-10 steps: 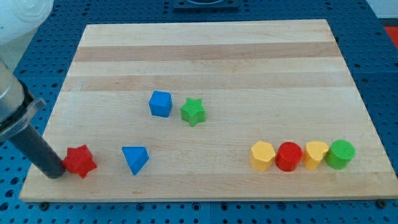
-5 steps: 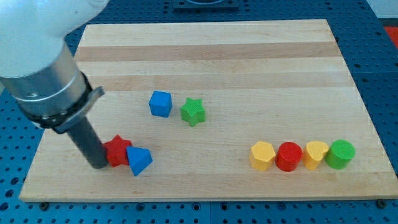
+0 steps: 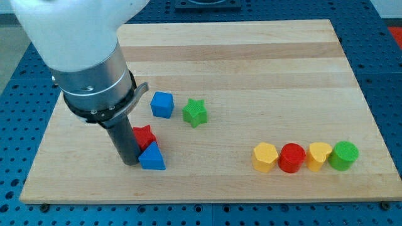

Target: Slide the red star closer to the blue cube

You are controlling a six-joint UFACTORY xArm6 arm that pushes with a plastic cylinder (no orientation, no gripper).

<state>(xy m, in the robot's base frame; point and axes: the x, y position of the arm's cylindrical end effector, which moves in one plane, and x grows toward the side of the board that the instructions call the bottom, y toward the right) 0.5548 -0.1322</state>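
My tip [image 3: 130, 161], a plain rod with no jaws to open or close, had shoved the red plastic star [image 3: 144, 135] rightward and farther up the wooden counter [image 3: 251, 56], dragging the blue plastic wedge [image 3: 152, 158] along; the blue plastic cube [image 3: 162, 104] now sat near, up-right.

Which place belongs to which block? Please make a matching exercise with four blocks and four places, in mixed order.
Blocks:
1. red star
2. blue cube
3. green star
4. green cylinder

Places:
A. end of the row at the view's right
B. just right of the blue cube
C. against my tip, above the blue triangular block
D. up and right of the red star

Pairs: 1-C, 2-D, 3-B, 4-A
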